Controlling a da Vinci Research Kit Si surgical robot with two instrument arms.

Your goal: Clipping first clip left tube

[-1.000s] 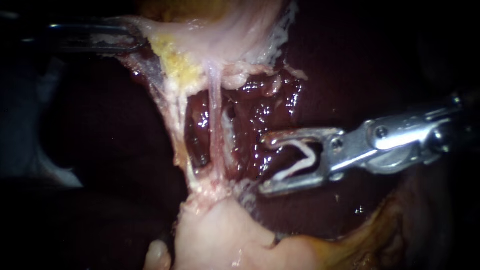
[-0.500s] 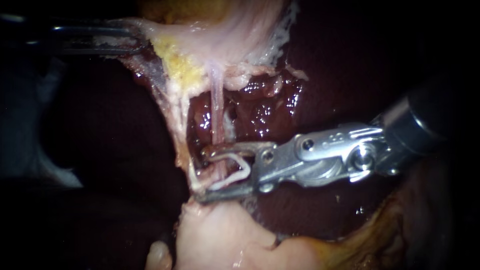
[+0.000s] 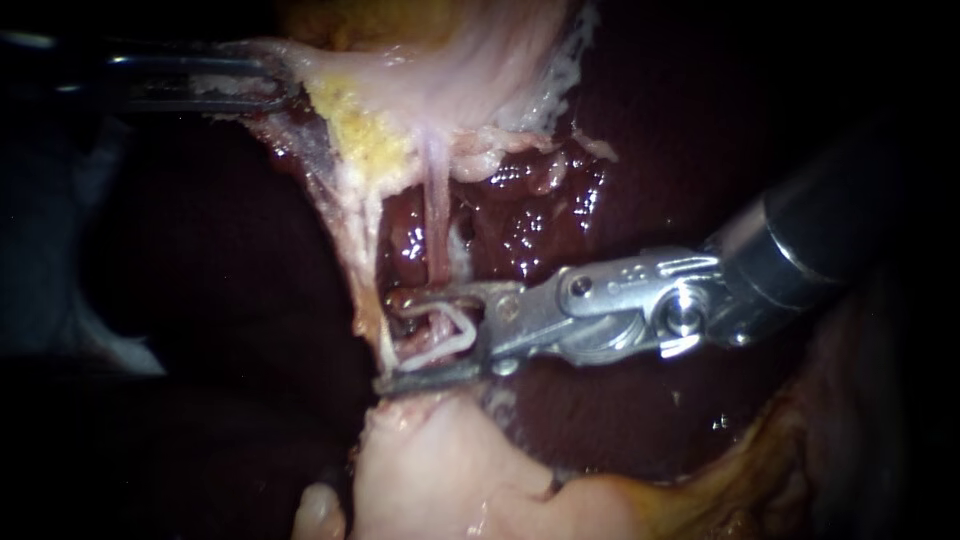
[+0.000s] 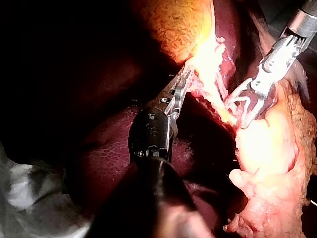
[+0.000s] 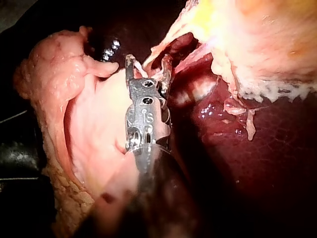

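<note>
The shiny metal right tool lies across the wet, dark red liver. Its jaws stand partly apart and hold a bent white clip from both sides. The thin, stringy pink tube runs behind them. The dark left tool pinches pale filmy tissue. The left wrist view shows that pinch best. The right wrist view shows a lumpy pink fold beside the right tool.

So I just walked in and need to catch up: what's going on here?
The left instrument grips the pale tissue and holds it stretched. The right instrument carries a white clip in its jaws and is bringing it up to the left tube, in front of the liver. The clip's legs are apart, not yet squeezed shut.
</note>
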